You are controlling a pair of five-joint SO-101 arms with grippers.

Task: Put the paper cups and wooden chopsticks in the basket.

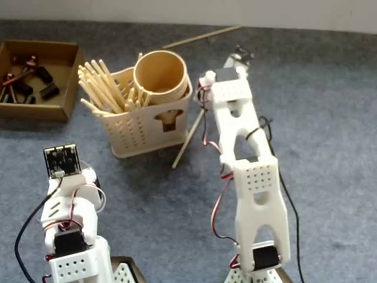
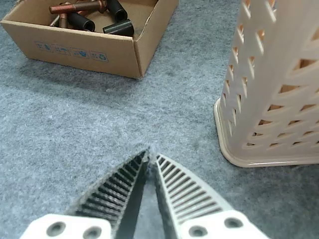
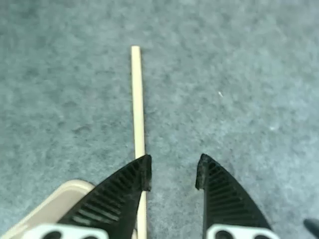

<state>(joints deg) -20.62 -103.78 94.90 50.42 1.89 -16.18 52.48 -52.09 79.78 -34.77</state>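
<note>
A cream slotted basket point(image 1: 144, 132) holds a bundle of wooden chopsticks point(image 1: 103, 88) and stacked paper cups point(image 1: 160, 73). One loose chopstick point(image 1: 188, 140) lies on the carpet by the basket's right side; in the right wrist view this chopstick point(image 3: 137, 99) runs under one finger of my open right gripper point(image 3: 173, 172), with nothing between the fingers. Another chopstick point(image 1: 203, 35) lies farther back. My left gripper point(image 2: 149, 153) is shut and empty, low over the carpet, short of the basket point(image 2: 274, 89).
A cardboard box point(image 1: 53, 109) with dark bolts stands at the back left, also near the left gripper as the cardboard box point(image 2: 94, 50). The right arm point(image 1: 244, 147) stretches along the basket's right side. Grey carpet covers the surface.
</note>
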